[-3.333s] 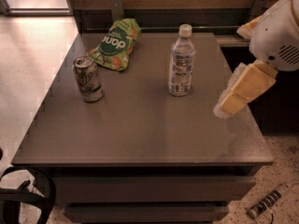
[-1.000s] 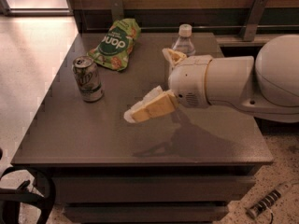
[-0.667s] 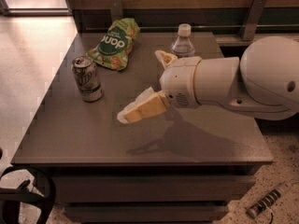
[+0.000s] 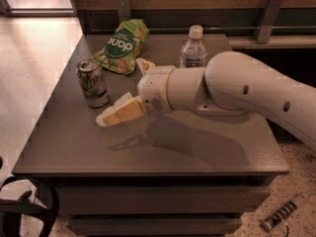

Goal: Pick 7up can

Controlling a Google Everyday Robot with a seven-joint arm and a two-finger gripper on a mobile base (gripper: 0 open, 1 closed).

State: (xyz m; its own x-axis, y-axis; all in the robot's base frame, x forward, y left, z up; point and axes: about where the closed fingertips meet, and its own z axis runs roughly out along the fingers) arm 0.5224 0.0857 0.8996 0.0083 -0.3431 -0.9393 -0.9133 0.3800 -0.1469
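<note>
The 7up can (image 4: 92,83), silver-grey with green markings, stands upright at the left of the dark table (image 4: 148,147). My gripper (image 4: 121,90) is just right of the can, a little above the table top. It is open and empty: one yellowish finger (image 4: 118,113) points down-left, its tip close to the can's base, and the other finger (image 4: 144,65) points up toward the back. The white arm reaches in from the right.
A green snack bag (image 4: 121,46) lies behind the can at the back. A clear water bottle (image 4: 193,48) with a white cap stands at the back, partly hidden behind the arm. A rail runs along the wall behind the table.
The arm has swept from the table's right side leftward across it. The gripper now sits close beside the can. The can, bag and bottle have not moved.
</note>
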